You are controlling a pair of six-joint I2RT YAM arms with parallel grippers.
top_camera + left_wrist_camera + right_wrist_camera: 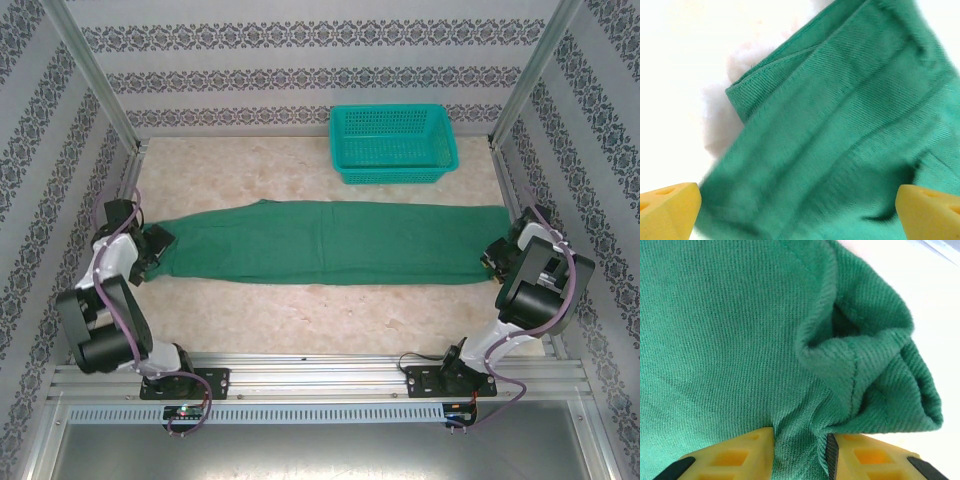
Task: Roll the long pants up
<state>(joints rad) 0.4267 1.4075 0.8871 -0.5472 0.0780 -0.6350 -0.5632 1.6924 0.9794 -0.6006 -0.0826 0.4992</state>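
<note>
Dark green soft cloth long pants (320,240) lie flat, left to right, on the beige marbled surface (300,320). Left pincer (800,215): released, spread wide above their left end. Right pincer (800,452): grasping a bunched fold at their right end.

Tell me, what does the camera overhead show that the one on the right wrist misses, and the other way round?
Overhead but not on the wrist: the pants laid flat at full length across the table, a teal basket behind them, and the left gripper at their left end. Wrist but not overhead: the close detail of yellow fingers pinching a bunched fold of cloth, with the hem curled open beside it. Both: the green pants, the pale table, and the right gripper at the pants' right end.
</note>
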